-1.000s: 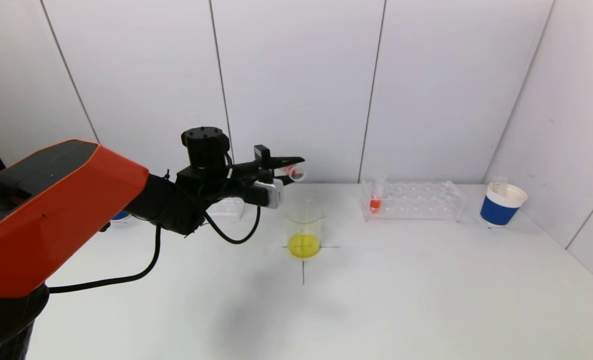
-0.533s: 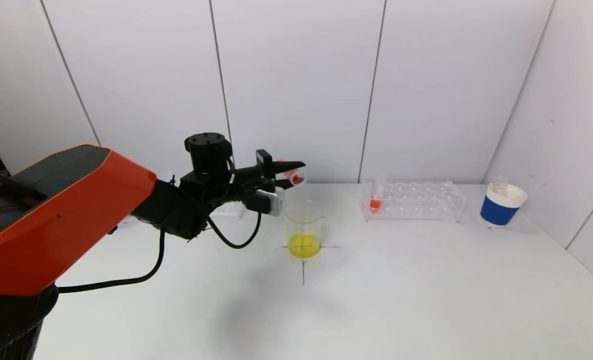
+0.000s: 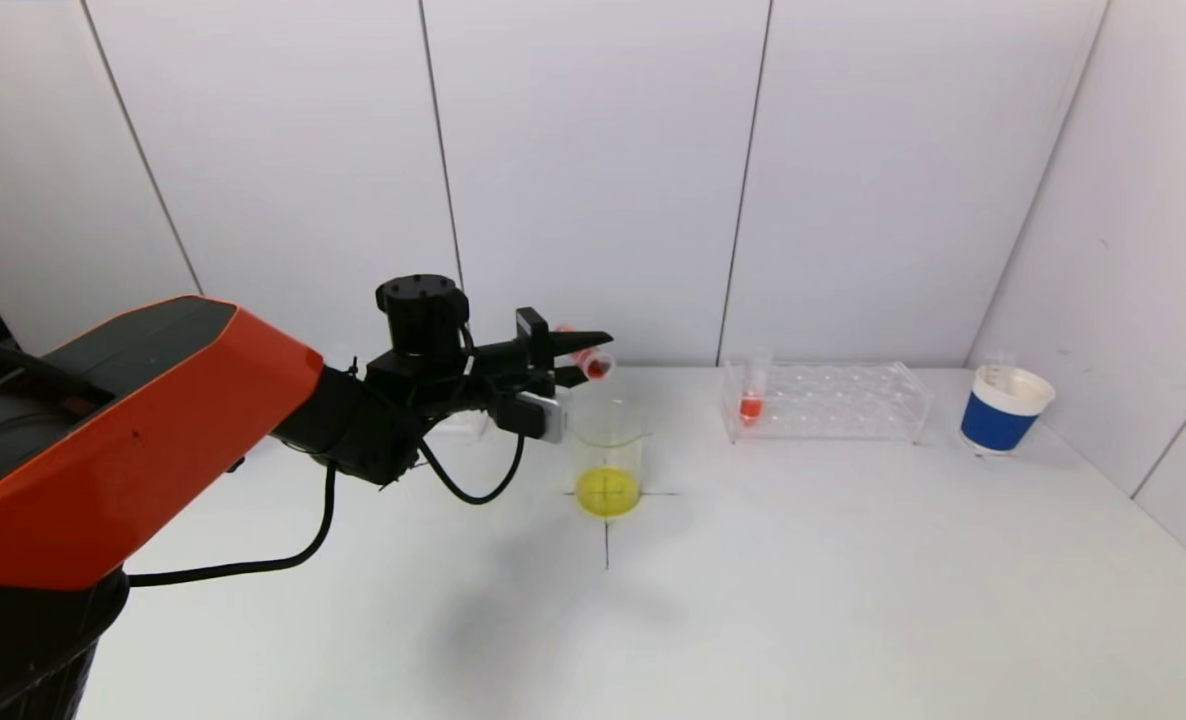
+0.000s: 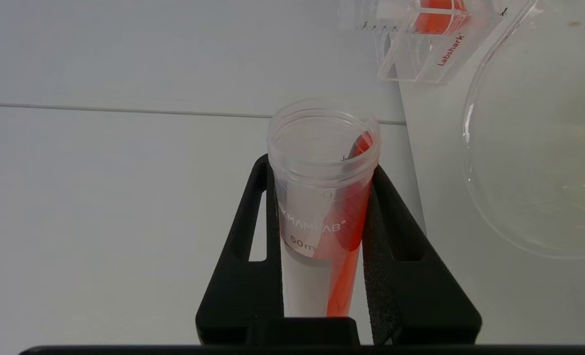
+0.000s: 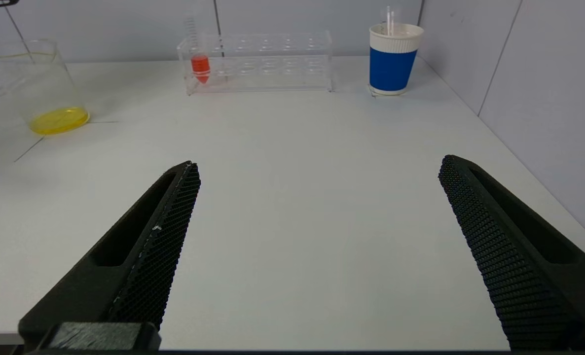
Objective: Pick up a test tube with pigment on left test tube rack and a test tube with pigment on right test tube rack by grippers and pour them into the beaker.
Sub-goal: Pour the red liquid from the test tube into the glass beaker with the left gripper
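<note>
Two arms belong to this robot, but the head view shows only the left one. It reaches across from the left, and the left gripper point(image 3: 581, 357) has its fingers clamped on a test tube point(image 3: 591, 363) holding red pigment. The tube lies nearly flat, its open mouth pointing right, just above the far left rim of the beaker point(image 3: 608, 462). The beaker stands on a black cross mark at mid worktop point(image 3: 803, 580), with yellow liquid at its bottom. To the right, a clear rack point(image 3: 826, 401) holds a second tube point(image 3: 751, 398) with red pigment at its left end. A blue and white paper cup point(image 3: 1003, 408) stands at the far right.

From the left wrist view, the tube point(image 4: 322, 197) sits squeezed between the two black fingers point(image 4: 401, 256), red liquid running along its side up to the open rim. The beaker's rim point(image 4: 475, 162) is just beside it.

From the right wrist view, the right gripper point(image 5: 317, 207) hovers over bare worktop, fingers point(image 5: 149, 256) wide apart and gripping nothing. Far off are the beaker point(image 5: 36, 88), rack point(image 5: 263, 61) and cup point(image 5: 393, 59).
</note>
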{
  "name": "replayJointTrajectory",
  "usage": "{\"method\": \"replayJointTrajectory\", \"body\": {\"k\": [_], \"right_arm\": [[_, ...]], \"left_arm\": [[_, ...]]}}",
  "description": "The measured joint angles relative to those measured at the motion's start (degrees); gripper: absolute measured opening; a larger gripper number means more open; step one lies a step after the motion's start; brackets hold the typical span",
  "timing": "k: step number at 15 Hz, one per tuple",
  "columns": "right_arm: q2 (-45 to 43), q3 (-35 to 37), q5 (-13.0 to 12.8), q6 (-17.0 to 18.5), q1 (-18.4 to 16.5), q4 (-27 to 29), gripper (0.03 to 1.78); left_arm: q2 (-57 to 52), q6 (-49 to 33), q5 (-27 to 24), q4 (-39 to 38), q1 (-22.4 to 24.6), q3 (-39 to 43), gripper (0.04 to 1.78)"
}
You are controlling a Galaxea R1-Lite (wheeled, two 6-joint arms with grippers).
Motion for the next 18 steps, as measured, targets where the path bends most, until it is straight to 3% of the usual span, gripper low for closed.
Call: {"method": "replayJointTrajectory", "body": {"k": [18], "right_arm": [[0.0,0.0,0.0,0.0,0.0,0.0,1.76]], "left_arm": [[2.5,5.9,0.2,0.1,0.2,-3.0,0.47]]}}
